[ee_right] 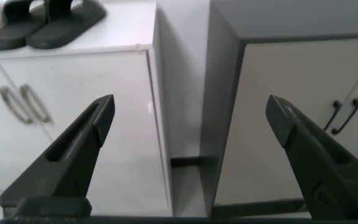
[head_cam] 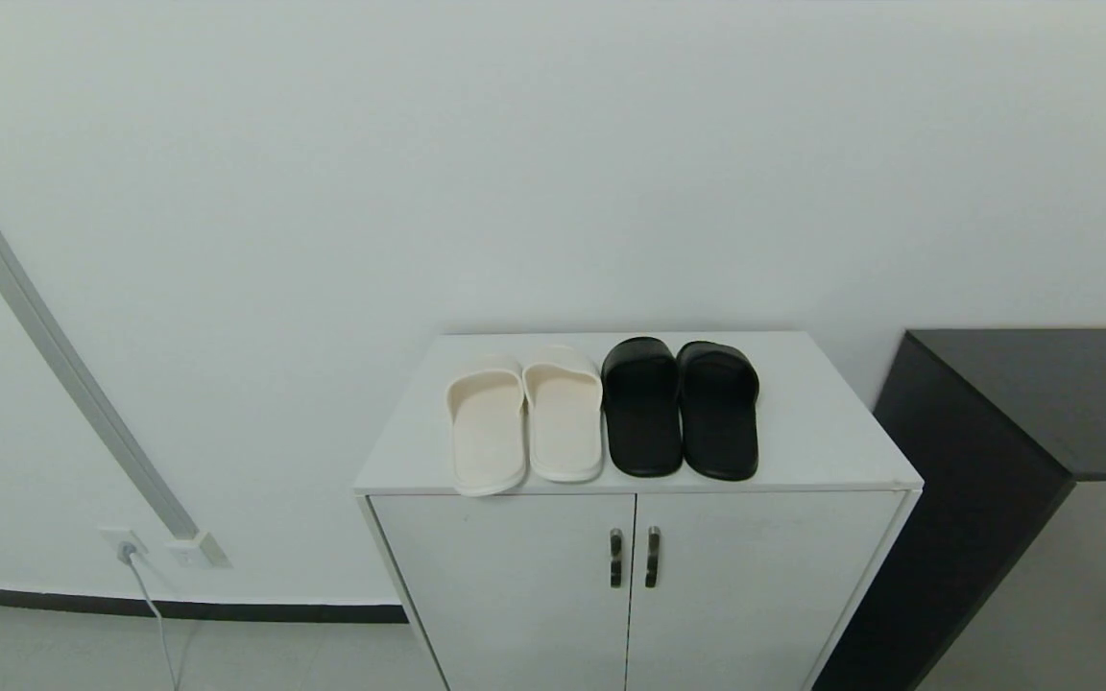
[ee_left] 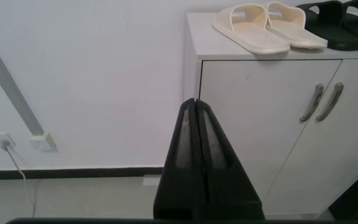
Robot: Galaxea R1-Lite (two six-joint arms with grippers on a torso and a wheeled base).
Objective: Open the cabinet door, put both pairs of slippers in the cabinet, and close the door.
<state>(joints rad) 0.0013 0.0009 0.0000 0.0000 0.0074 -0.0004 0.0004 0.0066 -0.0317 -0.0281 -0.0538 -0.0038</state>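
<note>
A white cabinet (head_cam: 803, 422) stands against the wall with both doors closed and two dark handles (head_cam: 632, 557) at the centre seam. On its top lie a cream pair of slippers (head_cam: 524, 422) on the left and a black pair of slippers (head_cam: 680, 408) on the right, side by side. My left gripper (ee_left: 196, 106) is shut, with nothing in it, low and to the left of the cabinet (ee_left: 260, 130). My right gripper (ee_right: 188, 115) is open and holds nothing, low by the cabinet's right front corner (ee_right: 151, 56), with the black slippers (ee_right: 42, 22) above.
A dark-topped cabinet (head_cam: 1023, 413) stands close to the right of the white one, with a narrow gap (ee_right: 185, 124) between them. A wall socket with a cable (head_cam: 126, 552) and a slanted grey duct (head_cam: 54, 345) are on the left wall.
</note>
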